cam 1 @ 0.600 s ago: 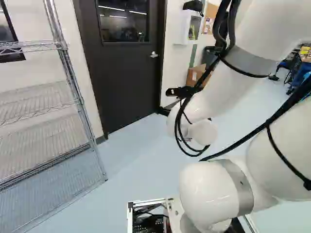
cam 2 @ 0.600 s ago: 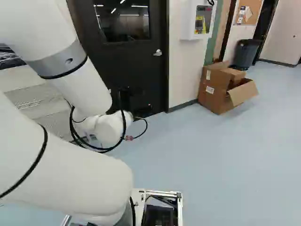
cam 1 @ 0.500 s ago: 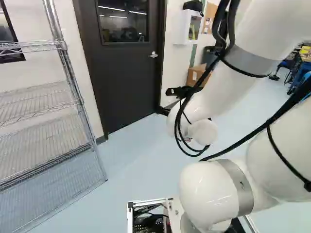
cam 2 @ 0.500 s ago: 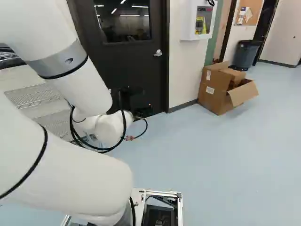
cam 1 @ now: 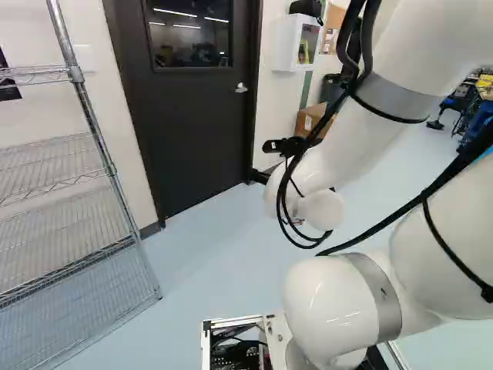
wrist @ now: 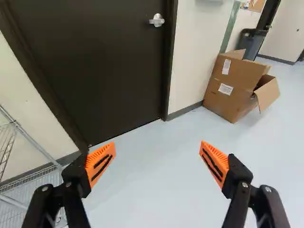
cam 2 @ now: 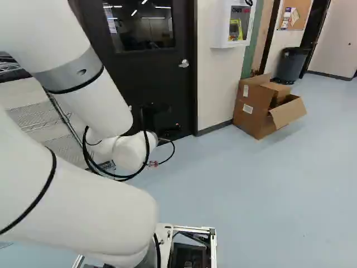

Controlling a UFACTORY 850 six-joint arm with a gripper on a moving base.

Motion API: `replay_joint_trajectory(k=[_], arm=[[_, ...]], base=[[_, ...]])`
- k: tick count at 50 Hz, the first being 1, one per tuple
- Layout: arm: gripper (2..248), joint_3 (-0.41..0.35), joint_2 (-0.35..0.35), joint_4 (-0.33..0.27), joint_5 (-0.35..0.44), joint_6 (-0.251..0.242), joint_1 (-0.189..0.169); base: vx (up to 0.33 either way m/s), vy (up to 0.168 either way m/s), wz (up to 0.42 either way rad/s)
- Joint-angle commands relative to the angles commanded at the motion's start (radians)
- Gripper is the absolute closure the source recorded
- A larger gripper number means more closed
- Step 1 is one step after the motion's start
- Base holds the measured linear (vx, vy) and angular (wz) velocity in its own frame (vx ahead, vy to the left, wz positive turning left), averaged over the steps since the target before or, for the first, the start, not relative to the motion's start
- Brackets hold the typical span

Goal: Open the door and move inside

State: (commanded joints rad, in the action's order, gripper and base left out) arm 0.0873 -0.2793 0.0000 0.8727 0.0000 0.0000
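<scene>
One door (cam 1: 196,131): dark, standing closed in its frame, filling the upper left and middle of the left base view; it is meeting the floor (cam 2: 251,190) near the middle of that frame.
Door handle (cam 1: 241,88): silver, sitting at the door's right side, upper middle of the left base view; in the wrist view it is lying ahead of the fingers, well apart from them.
Window (cam 1: 192,35): letting lights show in its glass, at the top of the left base view.
Hand (cam 2: 172,129): showing partly at the middle of the right base view, dark against the door; in the wrist view the hand (wrist: 157,147) is standing wide, its orange pads (wrist: 100,164) well apart and the floor showing between them.
Arm (cam 2: 100,220): white, reaching across the left half of the right base view, cables looping near its far end.
Wire shelving (cam 1: 102,139): standing at the left of the left base view.
Cardboard box (cam 2: 254,111): sitting right of the middle in the right base view, one flap spreading.
Bin (cam 2: 291,64): standing just behind it, upper right.
Wall cabinet (cam 2: 223,25): hanging above the box, at the top of that frame.
</scene>
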Motion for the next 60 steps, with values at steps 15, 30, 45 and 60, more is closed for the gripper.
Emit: replay_joint_trajectory(k=[15,30,45,60], arm=[[3,0.0,0.0,0.0,0.0,0.0,0.0],[3,0.0,0.0,0.0,0.0,0.0,0.0],[3,0.0,0.0,0.0,0.0,0.0,0.0],[3,0.0,0.0,0.0,0.0,0.0,0.0]], base=[[0.185,-0.076,-0.007],[0.195,-0.08,-0.006],[0.196,-0.08,-0.006],[0.197,-0.082,-0.006]])
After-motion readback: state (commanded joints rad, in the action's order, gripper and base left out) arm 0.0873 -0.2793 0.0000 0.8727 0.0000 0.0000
